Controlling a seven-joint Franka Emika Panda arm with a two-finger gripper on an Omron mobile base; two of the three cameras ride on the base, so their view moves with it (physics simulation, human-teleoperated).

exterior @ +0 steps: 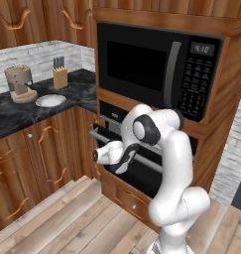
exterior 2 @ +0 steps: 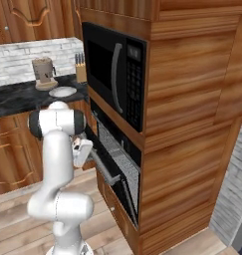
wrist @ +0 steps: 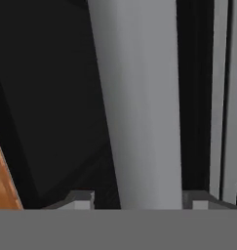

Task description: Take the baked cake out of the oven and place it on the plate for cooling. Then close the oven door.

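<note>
The black oven (exterior: 108, 115) sits under the microwave with its oven door (exterior: 142, 181) tilted partly open. The door's silver bar handle (wrist: 139, 107) runs lengthwise between my two finger tips. My gripper (wrist: 139, 200) is open around it, with a gap on one side of the bar. From the right base view the gripper (exterior 2: 84, 150) is at the far end of the handle (exterior 2: 106, 172), and a wire rack (exterior 2: 117, 149) shows inside. The cake is hidden. The white plate (exterior: 50, 100) lies on the dark counter to the left.
A tan coffee grinder (exterior: 20, 83) and a wooden knife block (exterior: 60, 74) stand behind the plate on the counter (exterior: 13, 114). The black microwave (exterior: 156, 69) is above the oven. Wooden cabinets flank it, and a drawer (exterior: 132, 201) sits below the door.
</note>
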